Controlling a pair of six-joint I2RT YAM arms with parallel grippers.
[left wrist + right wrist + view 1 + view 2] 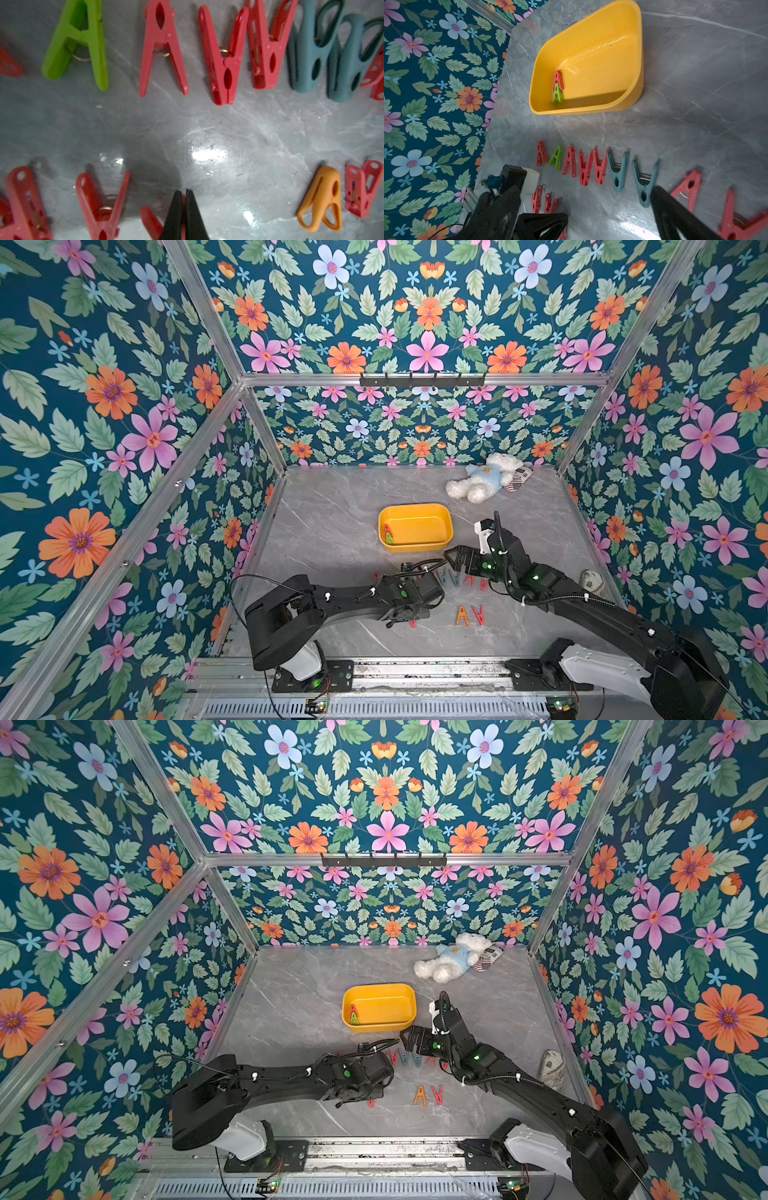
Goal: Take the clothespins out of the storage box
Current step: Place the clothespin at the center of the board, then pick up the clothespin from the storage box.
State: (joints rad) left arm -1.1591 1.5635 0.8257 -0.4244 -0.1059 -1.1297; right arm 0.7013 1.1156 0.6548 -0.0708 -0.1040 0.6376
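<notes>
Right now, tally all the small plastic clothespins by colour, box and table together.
Red plastic clothespins: 11
Green plastic clothespins: 2
Grey-blue plastic clothespins: 2
Orange plastic clothespin: 1
Total: 16 (2 lie in the shallow yellow plastic box)

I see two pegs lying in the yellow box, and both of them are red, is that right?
Not quite. Two do lie in the storage box, but only one is a red clothespin; the other is a green clothespin. The right wrist view shows both.
</notes>
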